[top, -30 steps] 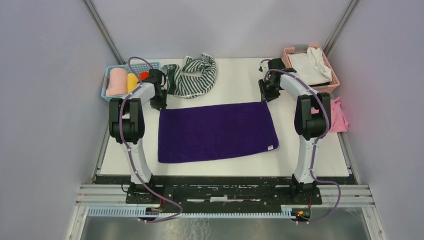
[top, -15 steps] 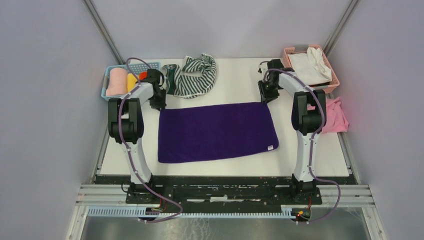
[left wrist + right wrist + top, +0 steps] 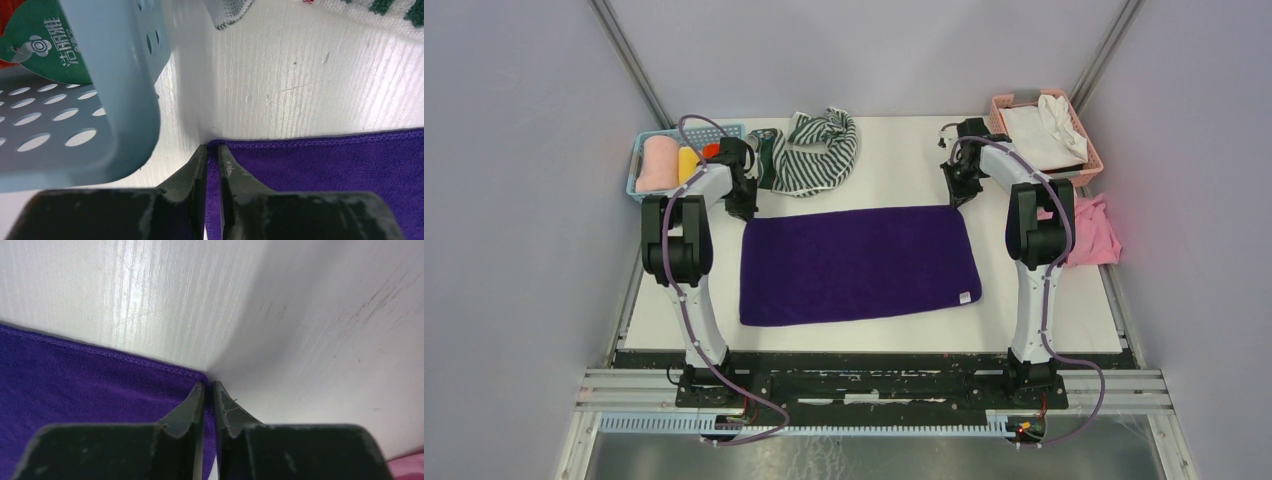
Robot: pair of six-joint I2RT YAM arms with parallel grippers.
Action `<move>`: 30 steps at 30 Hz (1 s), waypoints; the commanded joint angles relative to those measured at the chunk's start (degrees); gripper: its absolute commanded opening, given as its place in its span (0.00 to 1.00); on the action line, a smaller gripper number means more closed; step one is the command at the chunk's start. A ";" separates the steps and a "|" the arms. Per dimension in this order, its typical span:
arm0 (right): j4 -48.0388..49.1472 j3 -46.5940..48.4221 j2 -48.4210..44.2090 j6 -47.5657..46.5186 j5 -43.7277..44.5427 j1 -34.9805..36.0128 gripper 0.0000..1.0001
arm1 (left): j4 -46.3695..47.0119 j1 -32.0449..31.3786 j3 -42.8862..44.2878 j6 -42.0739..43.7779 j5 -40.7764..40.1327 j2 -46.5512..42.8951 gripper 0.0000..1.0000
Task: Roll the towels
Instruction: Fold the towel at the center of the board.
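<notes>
The purple cloth point(image 3: 859, 265) lies spread flat across the middle of the worktop point(image 3: 904, 160), its long sides running left to right. The left hand point(image 3: 742, 208) sits at the cloth's far left corner. In the left wrist view its fingers point(image 3: 197, 167) are pressed nearly together, with the cloth's hemmed edge pinched between them. The right hand point(image 3: 952, 197) sits at the far right corner, its jaws likewise drawn close on the purple corner. The striped towel point(image 3: 809, 155) lies bunched at the far edge, just beyond the cloth and beside the blue basket point(image 3: 639, 165), which holds rolled items. A pink basket point(image 3: 1089, 150) at the far right holds a white cloth point(image 3: 1044, 130).
</notes>
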 commanded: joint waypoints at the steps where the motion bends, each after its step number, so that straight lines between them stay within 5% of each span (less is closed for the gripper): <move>1: -2.62 0.42 2.35 -1.12 4.94 -0.85 0.12 | -0.63 0.38 -2.76 0.99 0.23 6.08 0.14; 5: -1.78 0.83 -0.06 -1.06 4.06 -0.86 0.01 | -0.53 0.42 -2.57 1.32 1.01 5.30 0.03; 17: -2.72 6.31 -6.79 -1.46 5.81 -0.92 0.00 | 3.72 0.42 -0.14 1.30 2.05 -6.61 0.03; 24: -4.64 16.75 -4.56 -1.60 7.76 -0.92 0.01 | 3.24 0.45 8.36 0.90 3.49 -5.88 0.03; 30: -3.05 16.01 -6.64 -1.64 8.65 -0.93 0.01 | 4.56 0.42 9.16 0.08 4.58 -8.21 0.03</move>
